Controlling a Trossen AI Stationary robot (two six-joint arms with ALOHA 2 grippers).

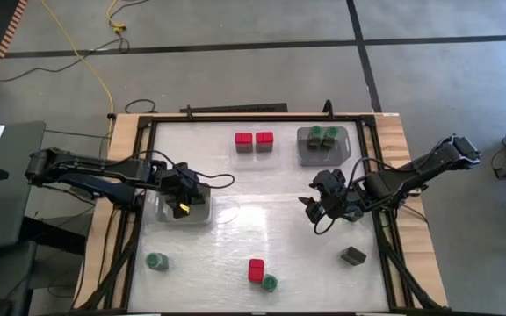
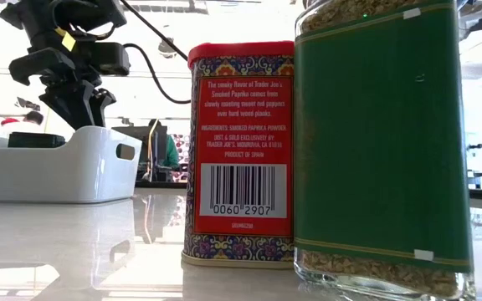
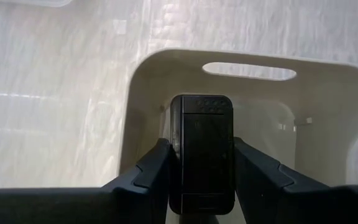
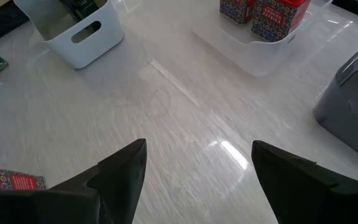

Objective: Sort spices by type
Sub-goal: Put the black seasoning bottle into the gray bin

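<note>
My left gripper (image 3: 201, 149) is shut on a dark grey tin (image 3: 201, 134) over the inside of a white bin (image 3: 154, 81) at the table's left (image 1: 202, 213). In the low view the bin's wall (image 2: 57, 167) hides the tin. My right gripper (image 4: 199, 146) hangs open above bare table right of centre (image 1: 311, 208). Two red tins (image 1: 254, 140) stand in a clear tray at the far middle. Green-lidded jars (image 1: 323, 136) stand in a grey tray. Loose on the table stand a red tin (image 1: 256, 269), two green jars (image 1: 156, 262) (image 1: 271, 283) and a dark tin (image 1: 353, 255). My left gripper pinches the dark tin by its two long sides (image 3: 178, 155) between the two fingers (image 3: 154, 168). The fingers slant down from the table's left and lie along the tin. The tin's far end sticks out past the fingertips inside the bin; whether it touches the bin's floor I cannot tell.
The red tin (image 2: 241, 150) and a green jar (image 2: 383, 142) stand close together by the near edge. A raised frame (image 1: 262, 114) rims the table. Bare table lies between the white bin and my right gripper.
</note>
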